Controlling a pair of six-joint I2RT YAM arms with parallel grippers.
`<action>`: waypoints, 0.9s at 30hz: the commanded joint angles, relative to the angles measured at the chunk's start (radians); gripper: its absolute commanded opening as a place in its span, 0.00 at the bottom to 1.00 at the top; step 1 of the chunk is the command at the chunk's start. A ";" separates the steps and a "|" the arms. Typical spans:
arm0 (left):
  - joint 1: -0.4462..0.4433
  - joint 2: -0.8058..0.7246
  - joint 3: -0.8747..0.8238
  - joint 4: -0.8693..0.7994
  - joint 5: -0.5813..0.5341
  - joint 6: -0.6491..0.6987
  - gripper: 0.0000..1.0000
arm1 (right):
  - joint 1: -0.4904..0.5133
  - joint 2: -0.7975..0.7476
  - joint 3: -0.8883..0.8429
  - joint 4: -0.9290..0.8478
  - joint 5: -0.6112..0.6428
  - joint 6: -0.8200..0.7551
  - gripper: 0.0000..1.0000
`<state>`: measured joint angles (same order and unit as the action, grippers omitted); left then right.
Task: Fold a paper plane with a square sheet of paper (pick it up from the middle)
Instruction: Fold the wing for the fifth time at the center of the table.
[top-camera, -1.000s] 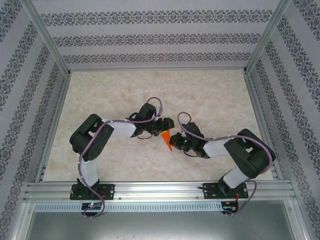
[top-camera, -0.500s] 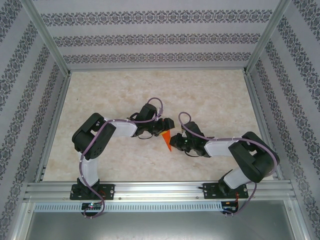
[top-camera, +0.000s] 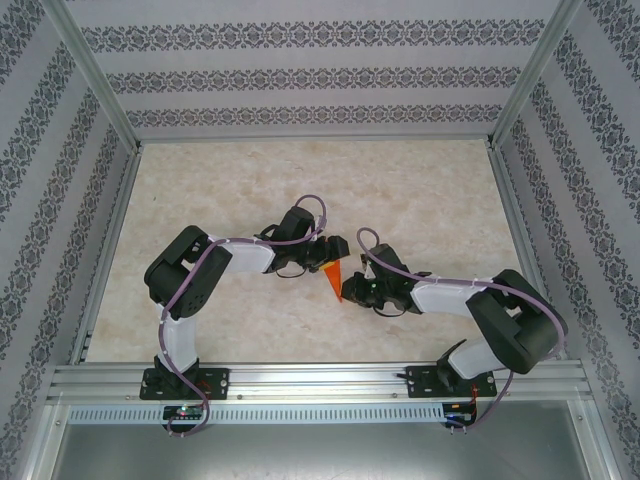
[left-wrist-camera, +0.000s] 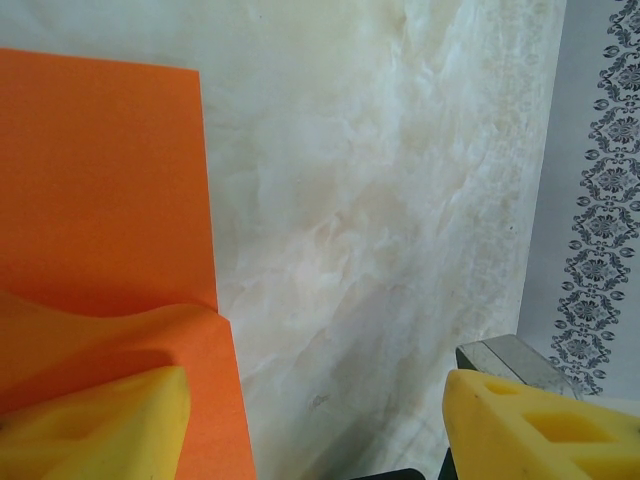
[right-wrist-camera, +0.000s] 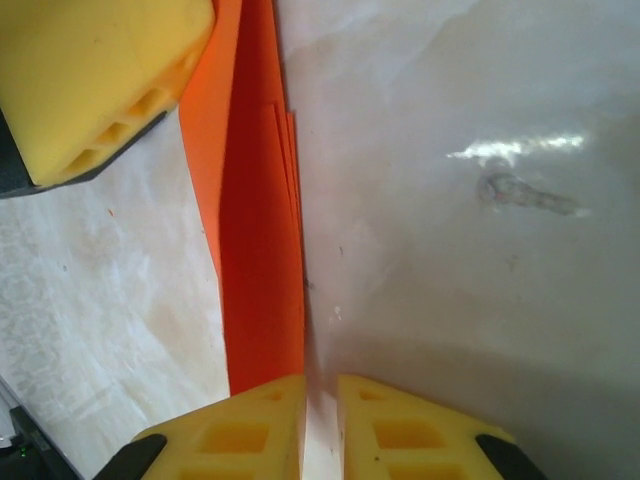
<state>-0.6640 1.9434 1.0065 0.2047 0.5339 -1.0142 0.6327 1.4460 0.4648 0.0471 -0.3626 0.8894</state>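
The paper plane (top-camera: 332, 281), a narrow pointed fold of bright orange paper, lay on the pale marbled counter (top-camera: 420, 190) between the two arms, its tip toward the near edge. The left jaws stood wide apart over its broader far end and held nothing. In the left wrist view one yellow finger (left-wrist-camera: 100, 425) sat over the paper plane (left-wrist-camera: 100, 200), where a layer bulged up in a soft ridge, and the other finger (left-wrist-camera: 540, 425) hung over bare counter. The right jaws were at the tip end, parted by only a slim gap with pale counter showing through. In the right wrist view the paper plane (right-wrist-camera: 260, 250) ran up to one yellow finger (right-wrist-camera: 235, 435), its long edge in line with the gap. Whether that finger touched it I could not tell.
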 joint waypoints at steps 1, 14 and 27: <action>-0.013 0.040 0.009 -0.059 -0.026 0.013 0.69 | 0.002 -0.091 0.016 -0.103 0.082 -0.018 0.18; -0.013 0.048 0.013 -0.057 -0.018 0.011 0.69 | -0.007 -0.038 0.105 -0.029 -0.033 -0.017 0.34; -0.013 0.045 0.014 -0.060 -0.015 0.011 0.68 | -0.007 0.059 0.126 -0.033 -0.033 -0.030 0.27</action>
<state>-0.6640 1.9472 1.0153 0.1932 0.5346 -1.0142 0.6197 1.4944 0.5735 -0.0071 -0.3809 0.8722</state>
